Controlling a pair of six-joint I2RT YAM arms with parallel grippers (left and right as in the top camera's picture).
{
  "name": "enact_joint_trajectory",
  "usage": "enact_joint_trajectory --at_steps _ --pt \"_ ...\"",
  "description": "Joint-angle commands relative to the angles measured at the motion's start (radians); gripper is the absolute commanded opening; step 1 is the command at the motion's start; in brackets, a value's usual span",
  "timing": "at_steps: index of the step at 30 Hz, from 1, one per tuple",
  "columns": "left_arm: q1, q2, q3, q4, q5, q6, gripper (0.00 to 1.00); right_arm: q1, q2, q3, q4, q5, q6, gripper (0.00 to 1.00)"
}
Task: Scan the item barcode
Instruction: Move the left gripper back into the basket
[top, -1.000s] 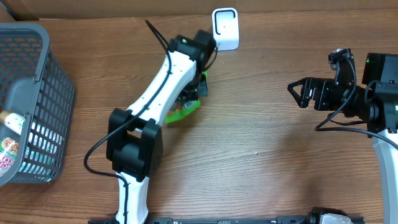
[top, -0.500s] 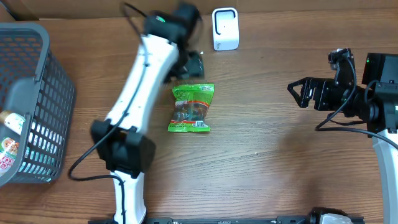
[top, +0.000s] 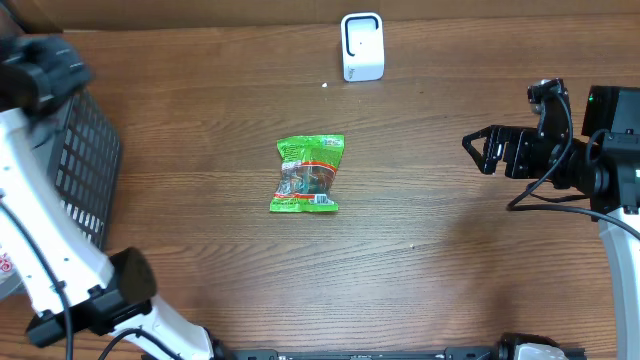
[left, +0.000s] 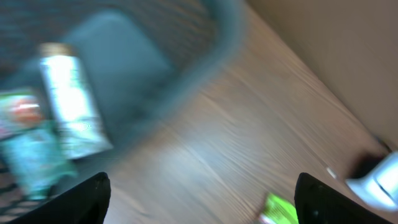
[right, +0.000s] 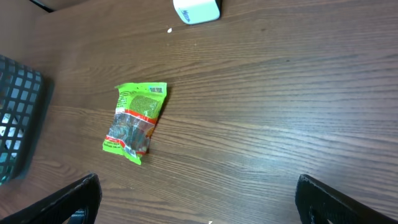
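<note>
Hovers far left of green packet (top: 309, 175) with left gripper (left: 204, 191) fingers apart, empty; holds right gripper (top: 473, 150) spread too, right of packet.

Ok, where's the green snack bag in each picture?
Overhead: the green snack bag lies mid-table, below the white scanner.
Left wrist: only a blurry green corner at the bottom edge, right of centre.
Right wrist: left of centre.
Shared landmark: the white scanner, seen in all three.
</note>
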Motion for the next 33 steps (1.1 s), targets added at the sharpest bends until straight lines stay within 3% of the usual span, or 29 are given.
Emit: enact_joint_trajectory --at_steps 1,5,11,33 --pt "0.152 -0.011 -0.052 -0.006 -0.005 0.063 0.85 0.004 -0.003 0.024 -0.017 0.002 -0.007 1.00" --pt "0.294 -0.010 -0.192 0.012 -0.005 0.074 0.83 0.004 -0.003 0.024 -0.039 0.012 -0.008 1.00" --pt "0.384 -0.010 -0.429 0.149 -0.028 0.112 0.82 0.004 -0.003 0.024 -0.031 0.014 -0.007 1.00" --pt "0.364 -0.010 -1.206 0.828 -0.050 0.208 0.80 0.004 -0.003 0.024 -0.032 0.014 -0.007 1.00"
